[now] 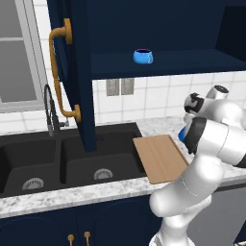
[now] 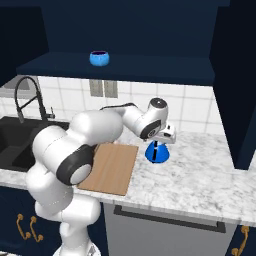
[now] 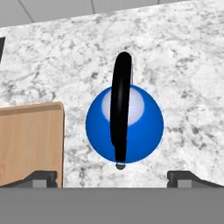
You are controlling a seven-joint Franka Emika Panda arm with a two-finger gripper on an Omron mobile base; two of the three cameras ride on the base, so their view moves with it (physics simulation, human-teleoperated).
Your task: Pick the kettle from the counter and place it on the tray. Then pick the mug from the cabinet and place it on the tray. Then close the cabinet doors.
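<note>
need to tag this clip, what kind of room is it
A kitchen, rendered: a black double sink set in a marble-look counter, a navy wall cabinet holding a mug, and a blue kettle.

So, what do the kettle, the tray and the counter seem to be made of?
The kettle looks like glossy blue enamel or glazed ceramic: a bright white highlight sits on its body. Its arched handle is smooth black, perhaps plastic. The tray seems unfinished light wood, matte with faint lengthwise grain. The counter looks like polished marble or granite, white with grey speckles. All is rendered, so this is only appearance.
</note>
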